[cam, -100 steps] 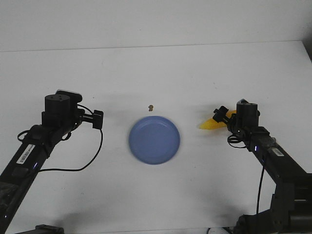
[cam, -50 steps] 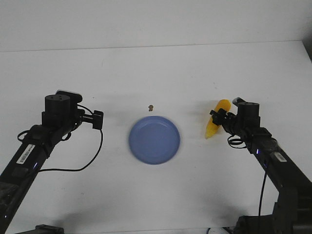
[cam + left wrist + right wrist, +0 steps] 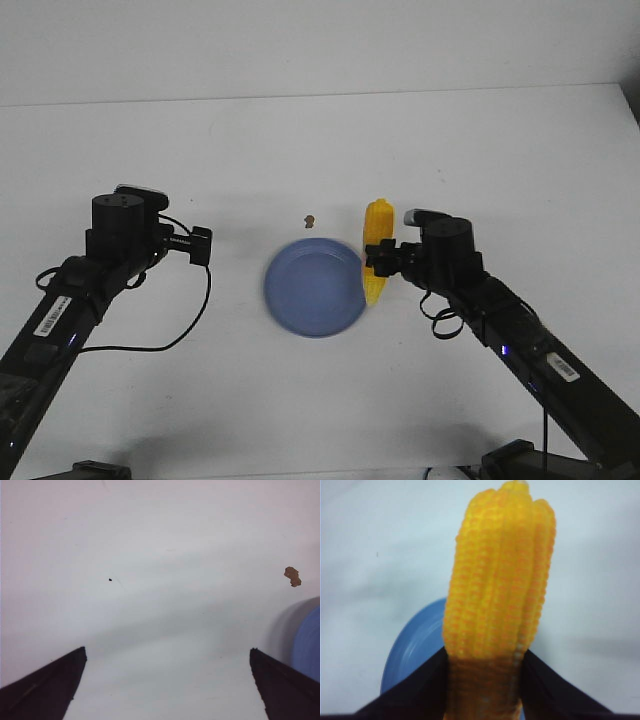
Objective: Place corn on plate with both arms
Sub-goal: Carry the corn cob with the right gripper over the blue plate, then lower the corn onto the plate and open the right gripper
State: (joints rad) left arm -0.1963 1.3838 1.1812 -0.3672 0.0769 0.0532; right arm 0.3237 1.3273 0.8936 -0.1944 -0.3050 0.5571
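Note:
The yellow corn (image 3: 376, 246) hangs in the air at the right rim of the blue plate (image 3: 312, 290), its length running away from me. My right gripper (image 3: 381, 259) is shut on the corn about its middle. In the right wrist view the corn (image 3: 497, 600) fills the frame between the two dark fingers (image 3: 420, 685), with the plate (image 3: 412, 650) below it. My left gripper (image 3: 203, 245) stands to the left of the plate, apart from it. The left wrist view shows that gripper (image 3: 167, 660) open over bare table, the plate's edge (image 3: 307, 645) just to one side.
A small brown crumb (image 3: 310, 220) lies on the white table just behind the plate; the same crumb (image 3: 292, 576) shows in the left wrist view. The table's far edge meets a white wall at the back.
My right arm has carried the corn leftward from the right side of the table to the plate's right rim, turning it lengthwise. The left arm has not moved.

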